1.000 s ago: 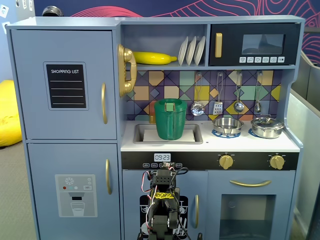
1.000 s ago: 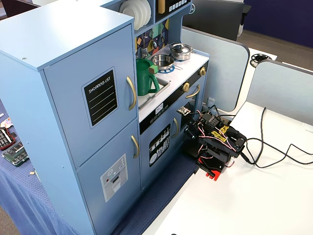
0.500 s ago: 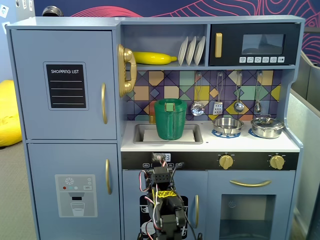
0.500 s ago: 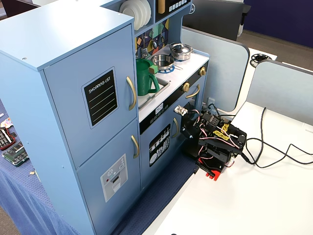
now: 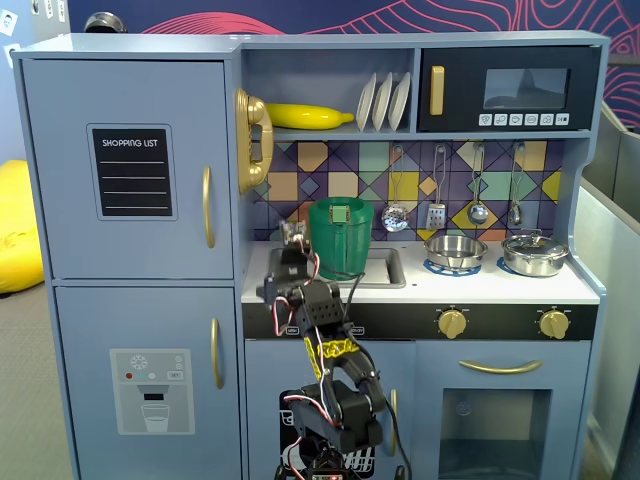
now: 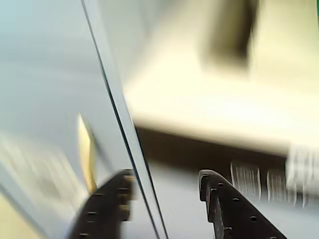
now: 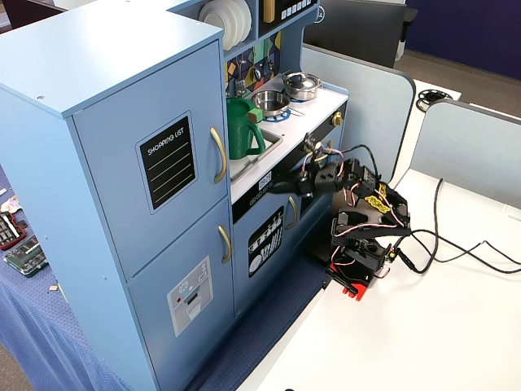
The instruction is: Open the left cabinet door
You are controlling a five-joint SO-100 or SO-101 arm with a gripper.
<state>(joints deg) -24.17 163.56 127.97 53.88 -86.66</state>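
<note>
White worktop [image 7: 423, 326] carries the arm base, set in front of a large blue-grey wooden toy kitchen [image 7: 98, 90] with a patterned wall behind it. Task status: nothing done yet, as far as I can judge. Left cabinet door, the big blue-grey rectangular panel with the black "SHOPPING LIST" chalkboard [image 5: 130, 170], sits flush and shut in both fixed views, upper left of the unit in a fixed view. Its vertical curved gold handle [image 5: 208, 207] is untouched. Black two-finger gripper [image 7: 281, 187] hangs near the counter front edge, below and apart from that handle. Wrist view is motion-blurred, but the fingers [image 6: 224, 209] stand spread with a gap, empty. Remaining: reach the handle, close on it, pull the door out.
</note>
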